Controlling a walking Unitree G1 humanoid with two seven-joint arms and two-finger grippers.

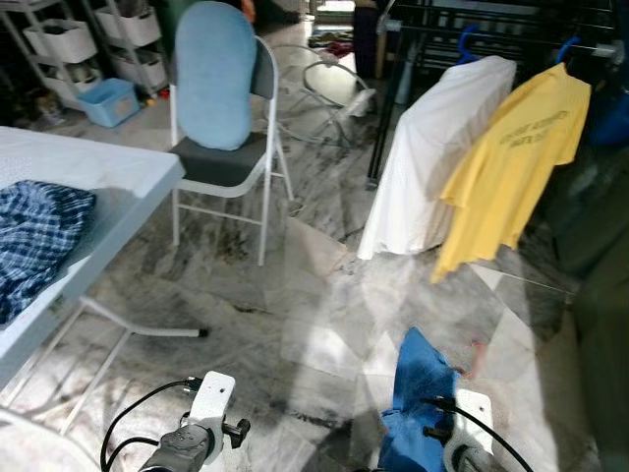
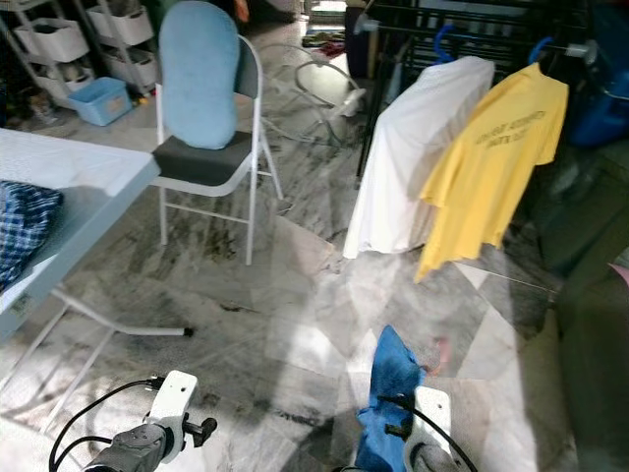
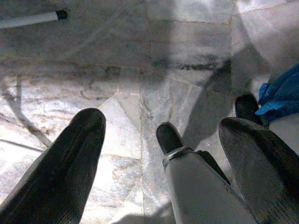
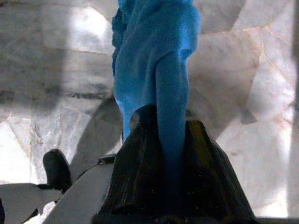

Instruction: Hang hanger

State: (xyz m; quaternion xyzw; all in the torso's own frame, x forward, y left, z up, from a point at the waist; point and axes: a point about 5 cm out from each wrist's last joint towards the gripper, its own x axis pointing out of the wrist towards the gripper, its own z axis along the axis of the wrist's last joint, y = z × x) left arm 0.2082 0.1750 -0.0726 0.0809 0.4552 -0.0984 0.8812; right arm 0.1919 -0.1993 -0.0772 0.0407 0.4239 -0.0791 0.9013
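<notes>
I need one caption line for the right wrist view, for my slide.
Right gripper shut on a blue cloth, held above the marble floor.

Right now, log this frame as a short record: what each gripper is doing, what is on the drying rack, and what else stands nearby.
right gripper: shut on blue garment, held low over the marble floor
left gripper: open, holding nothing, pointing at the floor
drying rack: black, ahead to the right
on rack: white garment and yellow T-shirt, each on a blue hanger
folding chair: ahead, light blue cushion against its back
table: to the left, blue plaid shirt lying on it
</notes>
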